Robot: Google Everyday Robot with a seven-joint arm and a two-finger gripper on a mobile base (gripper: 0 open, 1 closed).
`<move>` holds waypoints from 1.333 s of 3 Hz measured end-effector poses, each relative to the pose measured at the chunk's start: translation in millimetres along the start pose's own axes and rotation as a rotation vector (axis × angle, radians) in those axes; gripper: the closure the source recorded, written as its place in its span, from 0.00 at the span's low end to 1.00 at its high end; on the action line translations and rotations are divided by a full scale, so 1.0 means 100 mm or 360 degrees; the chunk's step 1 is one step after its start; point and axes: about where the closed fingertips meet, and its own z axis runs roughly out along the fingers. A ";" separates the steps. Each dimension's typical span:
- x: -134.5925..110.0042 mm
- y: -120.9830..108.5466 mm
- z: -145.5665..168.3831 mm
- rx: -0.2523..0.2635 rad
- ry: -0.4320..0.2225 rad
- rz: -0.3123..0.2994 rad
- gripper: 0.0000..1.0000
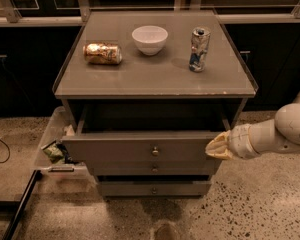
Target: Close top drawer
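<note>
While the top drawer is standing pulled well out of the cabinet, its flat front is hanging forward of the two lower drawers and its dark inside is showing from above. A small round knob is sitting at the centre of that front. The gripper is reaching in from the right on a pale arm and is pressing against the right end of the drawer front, level with the knob but well apart from it. Its jaws are opening, with a gap between the yellowish tips and nothing held between them.

On the surface above, a gold can is lying on its side at the left, a white bowl is sitting in the middle near the back, and a second can is standing upright at the right. Beside the cabinet on the left, a clear plastic bin is resting on the speckled floor with some scraps inside.
</note>
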 end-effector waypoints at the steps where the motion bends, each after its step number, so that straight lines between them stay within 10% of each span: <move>1: 0.00 0.00 0.00 0.0000 0.0000 0.0000 0.15; 2: 0.00 0.00 0.00 0.0000 0.0000 0.0000 0.00; 4: -0.10 0.07 -0.20 -0.0031 0.0044 -0.0069 0.00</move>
